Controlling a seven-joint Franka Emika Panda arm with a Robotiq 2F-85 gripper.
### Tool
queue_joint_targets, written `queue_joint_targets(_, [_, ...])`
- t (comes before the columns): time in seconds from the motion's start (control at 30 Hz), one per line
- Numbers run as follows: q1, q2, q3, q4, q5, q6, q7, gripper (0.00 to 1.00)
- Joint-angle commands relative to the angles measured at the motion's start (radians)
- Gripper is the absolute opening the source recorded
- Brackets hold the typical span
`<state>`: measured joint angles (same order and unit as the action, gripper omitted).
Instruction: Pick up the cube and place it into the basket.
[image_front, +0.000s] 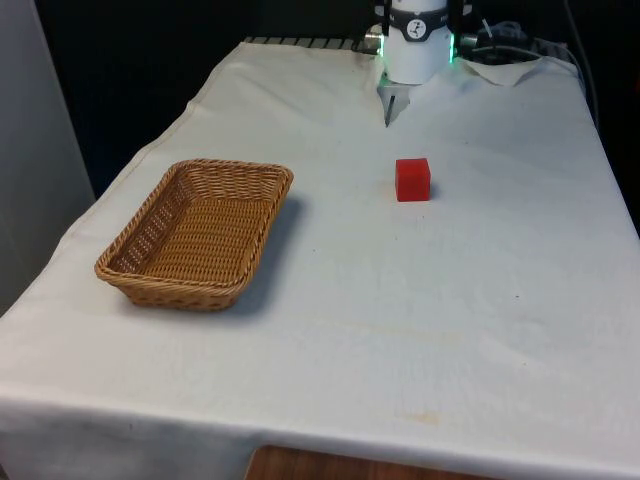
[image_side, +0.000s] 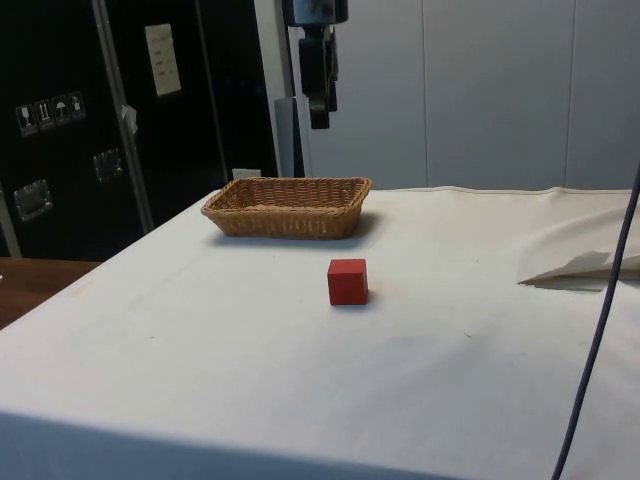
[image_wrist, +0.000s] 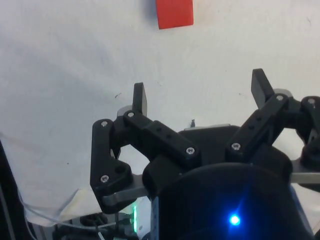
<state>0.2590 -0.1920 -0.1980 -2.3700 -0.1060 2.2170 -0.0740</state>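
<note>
A red cube rests on the white cloth towards the robot's end of the table; the side view has the cube in front of the basket, and the wrist view has the cube well ahead of the fingers. An empty woven wicker basket stands at the front view's left, and the basket lies farther back in the side view. My gripper is open with nothing between its fingers. In the side view the gripper hangs high above the table, apart from both cube and basket.
The robot's white base stands at the table's far end. A rumpled fold of cloth lies near it. A black cable hangs across the side view's right. Bare cloth surrounds the cube.
</note>
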Motion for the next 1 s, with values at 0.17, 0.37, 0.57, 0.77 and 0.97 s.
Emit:
queue_joint_targets(0.17, [-0.001, -0.005, 0.0, -0.009, 0.0, 0.006, 0.001, 1.0])
queue_joint_targets(0.37, [-0.001, 0.002, 0.0, -0.013, 0.0, 0.004, -0.001, 1.0])
queue_joint_targets(0.57, [-0.001, 0.028, -0.002, -0.026, 0.012, 0.034, -0.008, 1.0])
queue_joint_targets(0.77, [-0.002, 0.048, -0.002, -0.034, 0.023, 0.054, -0.014, 1.0])
queue_joint_targets(0.97, [-0.003, 0.066, -0.001, -0.049, 0.03, 0.08, -0.019, 1.0])
